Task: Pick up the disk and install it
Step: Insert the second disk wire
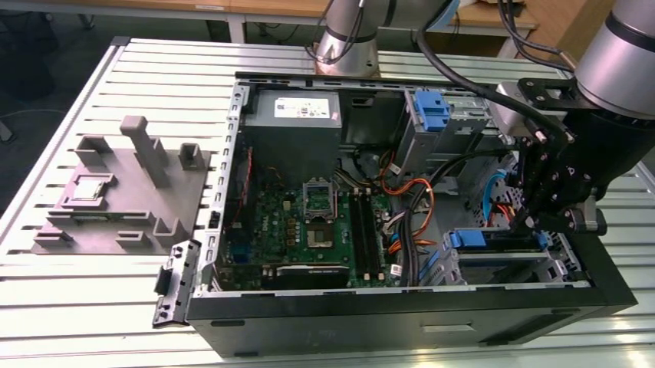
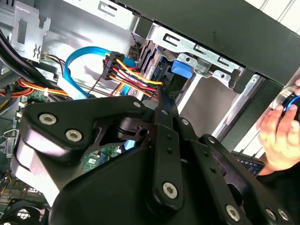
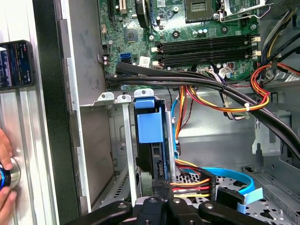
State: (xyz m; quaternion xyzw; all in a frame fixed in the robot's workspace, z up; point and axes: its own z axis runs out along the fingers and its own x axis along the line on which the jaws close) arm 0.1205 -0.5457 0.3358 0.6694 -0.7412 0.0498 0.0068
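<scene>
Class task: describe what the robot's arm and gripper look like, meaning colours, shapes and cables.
The arm is a silver-grey cylinder with black cables running along it. The gripper is matte black, built from flat angular linkage plates joined by silver bolts.

An open black computer case (image 1: 409, 310) lies on a slatted metal table (image 1: 92, 291). Inside the case, a green motherboard (image 1: 307, 230) sits below the grey power-supply box (image 1: 294, 115). Beside the case, toward the exterior view's left, rests a grey plastic fixture (image 1: 118, 192).
</scene>
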